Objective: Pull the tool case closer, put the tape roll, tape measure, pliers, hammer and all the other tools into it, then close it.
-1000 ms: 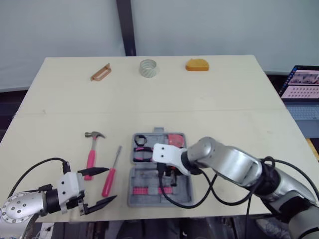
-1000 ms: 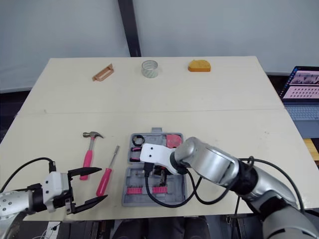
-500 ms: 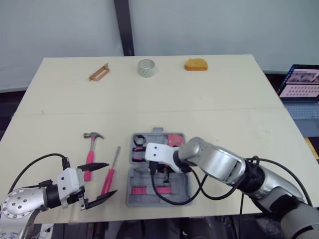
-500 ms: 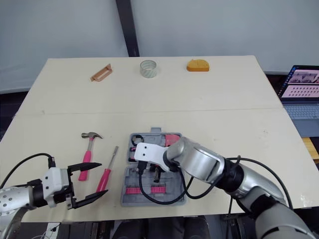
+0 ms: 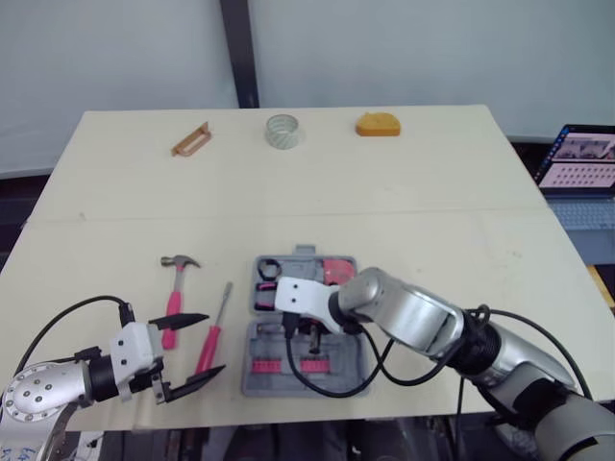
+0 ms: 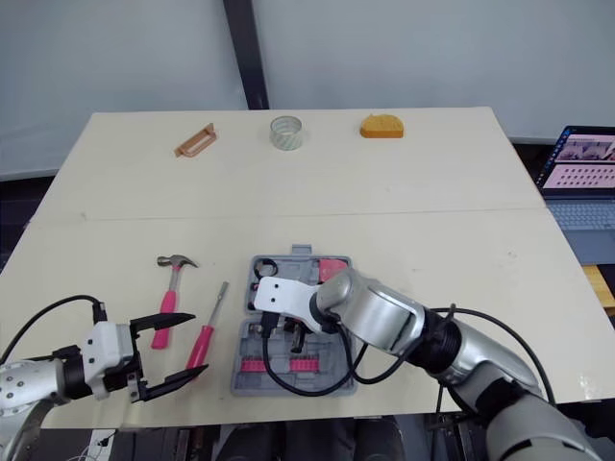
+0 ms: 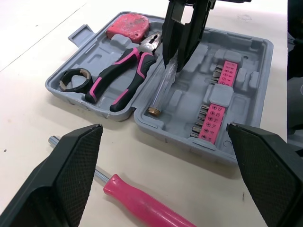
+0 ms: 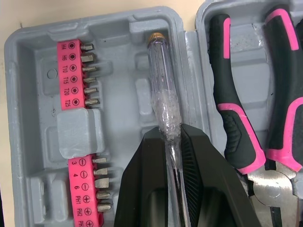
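**A:** What has the right claw (image 8: 171, 133) got?

**B:** It is clamped on the shaft of a clear-handled screwdriver (image 8: 160, 80). It holds it over the open tool case (image 7: 265, 47), which sits near the middle of the table's (image 5: 432, 192) front edge.

**A:** How does the tool lie?

**B:** Its long axis runs alongside the hinge, on the half with the pink bit strips (image 8: 78, 71). That makes it roughly parallel to the front edge. The brass cap points toward the table's left edge and is the lower end. Whether the cap touches the tray or hangs just above it, I cannot tell. The pliers (image 7: 120, 78) lie in the other half, just across the hinge.

**A:** So what comes next?

**B:** I'd judge a letting go, once the handle sits flat in the groove beneath it. The tool runs straight out from the fingertips, so little turning should be needed.

**A:** And the left claw (image 5: 215, 343)?

**B:** It is spread wide and holds nothing, by the front-left corner. The pink screwdriver (image 7: 142, 208) lies just ahead of it, and the hammer (image 5: 174, 298) is just beyond, toward the left edge. Both have their handles pointing at the front edge. That arm is the nearer one for those two.

**A:** The rest?

**B:** The tape roll (image 5: 282, 130) and the orange bread-shaped block (image 5: 379, 125) are at the far edge, well apart from both claws.
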